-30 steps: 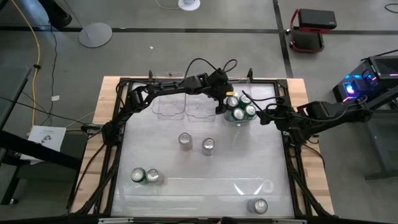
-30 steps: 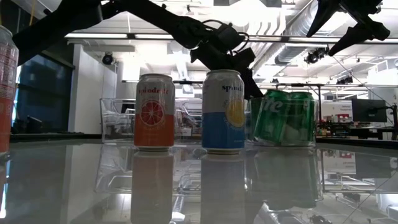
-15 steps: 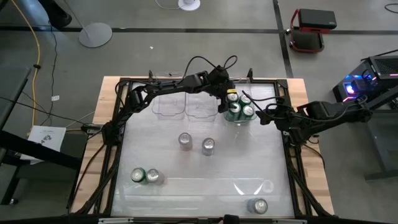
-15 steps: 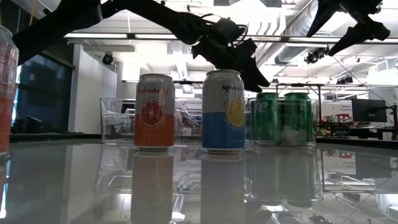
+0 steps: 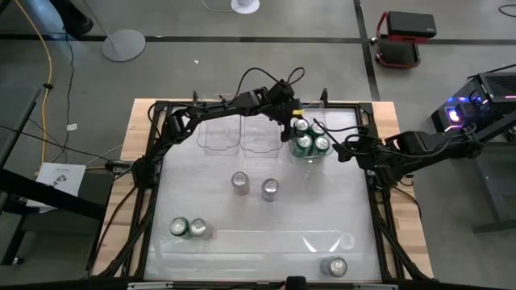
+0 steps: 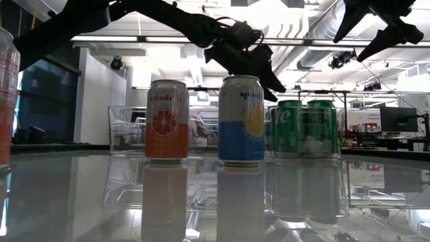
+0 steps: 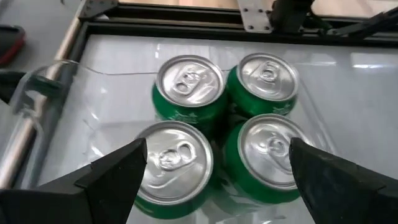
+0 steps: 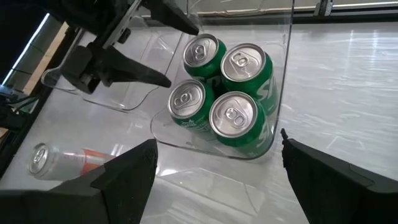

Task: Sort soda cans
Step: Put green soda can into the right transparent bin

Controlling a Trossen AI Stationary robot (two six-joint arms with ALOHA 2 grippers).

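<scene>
Four green soda cans (image 7: 189, 84) stand upright together on their bases in a clear plastic bin (image 8: 178, 137) at the table's far right (image 5: 310, 138). My left gripper (image 7: 217, 149) hovers open just above and to the far-left of them (image 5: 288, 121), touching nothing. My right gripper (image 8: 217, 140) waits open, raised to the right of the bin (image 5: 348, 151). Two silver-topped cans stand mid-table: one with an orange label (image 6: 166, 121), one blue and yellow (image 6: 242, 121). A green can (image 5: 179, 227) and a grey can (image 5: 199, 229) stand near left; another can (image 5: 334, 266) stands near right.
Two clear bins (image 5: 219, 135) (image 5: 258, 137) holding nothing sit at the far edge, left of the can bin. A long clear plastic piece (image 5: 322, 240) lies near the front edge. A dark frame (image 5: 153, 161) borders the table. A red-labelled can (image 6: 7, 94) shows at the low view's left edge.
My left gripper has risen off the green cans. A green can that leaned tilted in the bin now stands upright beside the others. My right arm has kept still.
</scene>
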